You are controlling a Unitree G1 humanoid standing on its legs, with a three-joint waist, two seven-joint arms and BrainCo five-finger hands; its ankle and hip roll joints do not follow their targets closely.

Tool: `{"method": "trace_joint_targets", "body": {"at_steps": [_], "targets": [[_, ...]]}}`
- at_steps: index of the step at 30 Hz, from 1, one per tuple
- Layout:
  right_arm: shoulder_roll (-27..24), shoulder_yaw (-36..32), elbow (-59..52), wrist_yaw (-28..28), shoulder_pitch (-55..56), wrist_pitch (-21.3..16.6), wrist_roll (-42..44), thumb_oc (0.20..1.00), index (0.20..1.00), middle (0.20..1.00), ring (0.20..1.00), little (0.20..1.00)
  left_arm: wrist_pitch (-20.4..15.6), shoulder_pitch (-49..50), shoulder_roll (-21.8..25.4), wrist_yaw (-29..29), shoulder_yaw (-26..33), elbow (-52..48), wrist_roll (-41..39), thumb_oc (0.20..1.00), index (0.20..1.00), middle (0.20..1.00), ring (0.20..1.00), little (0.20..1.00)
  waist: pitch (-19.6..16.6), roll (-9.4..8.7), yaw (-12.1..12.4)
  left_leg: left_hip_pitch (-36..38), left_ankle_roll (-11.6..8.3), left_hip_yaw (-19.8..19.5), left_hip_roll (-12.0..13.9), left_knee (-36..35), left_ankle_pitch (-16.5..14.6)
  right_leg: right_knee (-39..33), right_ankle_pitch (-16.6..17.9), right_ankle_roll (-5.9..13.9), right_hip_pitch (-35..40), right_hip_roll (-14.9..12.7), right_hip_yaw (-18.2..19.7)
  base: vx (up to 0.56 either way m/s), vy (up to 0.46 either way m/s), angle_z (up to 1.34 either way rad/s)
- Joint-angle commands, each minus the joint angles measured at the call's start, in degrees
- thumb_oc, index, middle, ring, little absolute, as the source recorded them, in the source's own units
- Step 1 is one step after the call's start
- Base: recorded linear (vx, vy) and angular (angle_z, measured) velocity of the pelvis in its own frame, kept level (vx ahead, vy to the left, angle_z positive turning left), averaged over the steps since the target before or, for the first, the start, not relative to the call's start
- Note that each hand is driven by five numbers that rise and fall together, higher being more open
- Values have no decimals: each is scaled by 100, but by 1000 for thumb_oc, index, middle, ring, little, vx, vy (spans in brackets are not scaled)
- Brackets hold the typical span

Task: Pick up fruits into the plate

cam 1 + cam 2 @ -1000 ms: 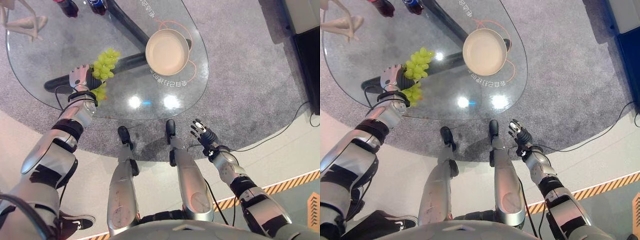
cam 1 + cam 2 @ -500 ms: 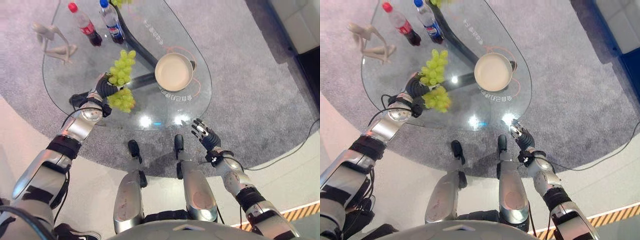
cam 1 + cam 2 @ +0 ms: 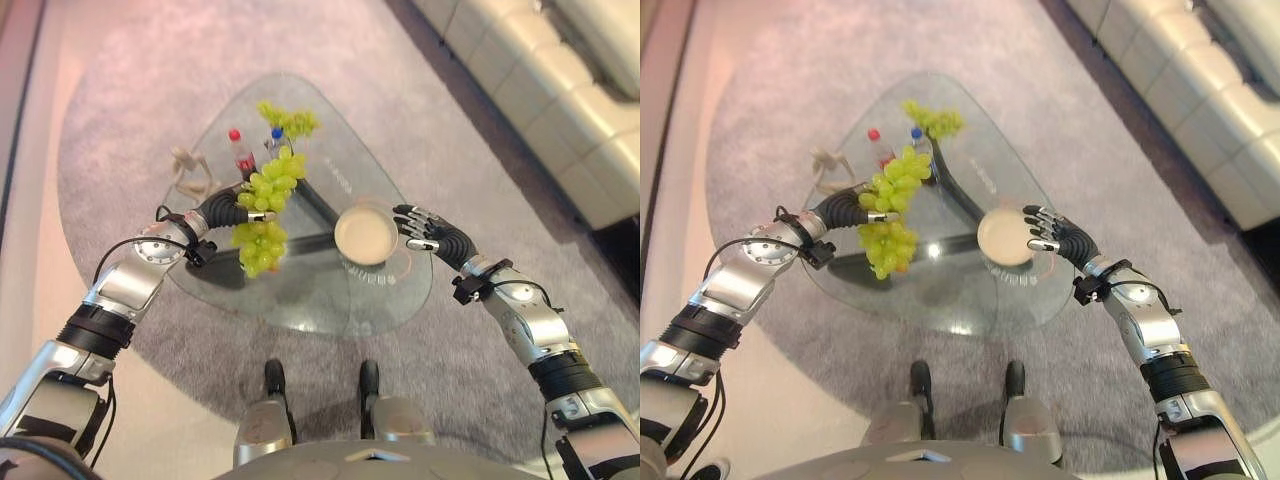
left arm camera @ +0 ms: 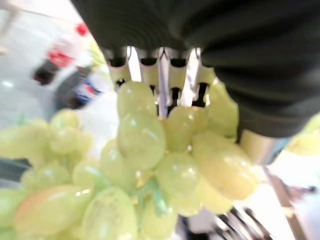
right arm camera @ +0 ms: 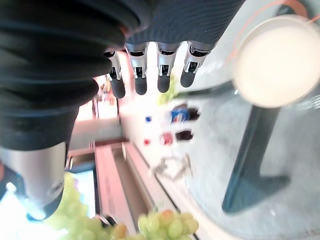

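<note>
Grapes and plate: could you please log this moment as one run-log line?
left hand: shut on grape bunch, lifted over glass table | right hand: open beside plate | plate: empty

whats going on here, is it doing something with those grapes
The left robot hand holds a bunch of green grapes up above the glass table. The cream plate on the table has nothing on it yet. The right robot hand hovers open beside the plate. More grapes lie at the table's far end.

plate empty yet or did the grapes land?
Empty. The plate shows a bare cream inside; the grapes hang from the left robot hand, beside the plate, above the glass table.
</note>
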Motion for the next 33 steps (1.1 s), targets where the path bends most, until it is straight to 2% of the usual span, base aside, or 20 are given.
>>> {"method": "trace_joint_targets", "body": {"at_steps": [1, 2, 5, 13, 21, 29, 33], "targets": [[0, 341, -103, 684, -56, 371, 321, 1000, 1000, 1000, 1000, 1000, -125, -172, -75, -372, -179, -48, -498, 200, 200, 200, 200, 200, -763, -117, 128, 230, 249, 52, -420, 184, -765, 506, -385, 39, -88, -57, -127, 84, -15, 8], [57, 483, -62, 987, -163, 591, 345, 1000, 1000, 1000, 1000, 1000, -122, -249, -126, -480, -304, -45, -604, 200, 200, 200, 200, 200, -852, -127, 161, 336, 257, 36, -427, 166, -794, 475, -392, 42, 27, -65, -159, 67, -8, 7], [172, 760, -82, 1402, -299, 868, 461, 1000, 1000, 1000, 1000, 1000, -125, -387, -303, -599, -519, -61, -830, 200, 200, 200, 200, 200, -961, -140, 190, 505, 283, 3, -450, 154, -851, 438, -420, 38, 211, -58, -182, 79, -1, 8], [626, 1226, -190, 1736, -383, 1292, 461, 1000, 1000, 1000, 1000, 1000, -121, -453, -889, -669, -847, -274, -1039, 200, 200, 200, 200, 200, -1120, -107, 226, 731, 311, -101, -474, 105, -939, 304, -425, 39, 466, -69, -245, 23, 20, 7], [1160, 1566, 105, 1629, -405, 1311, 521, 1000, 1000, 1000, 1000, 1000, -85, -551, -1355, -565, -981, -466, -1248, 200, 200, 200, 200, 200, -1125, -50, 238, 744, 297, -106, -458, 77, -924, 236, -381, 47, 501, -114, -338, -3, 7, 1], [1399, 1735, 30, 1693, -357, 1320, 632, 1000, 1000, 1000, 1000, 1000, -11, -559, -1487, -500, -924, -599, -1237, 200, 200, 200, 200, 200, -1088, -18, 230, 750, 315, -114, -462, 72, -926, 239, -388, 35, 497, -118, -326, 0, 0, 0], [1465, 1792, -147, 1900, -275, 1429, 863, 1000, 1000, 1000, 1000, 1000, 64, -506, -1486, -498, -897, -667, -1185, 200, 200, 200, 200, 200, -1089, -15, 229, 754, 320, -118, -470, 69, -929, 232, -394, 42, 505, -116, -309, 0, 0, 0]]}}
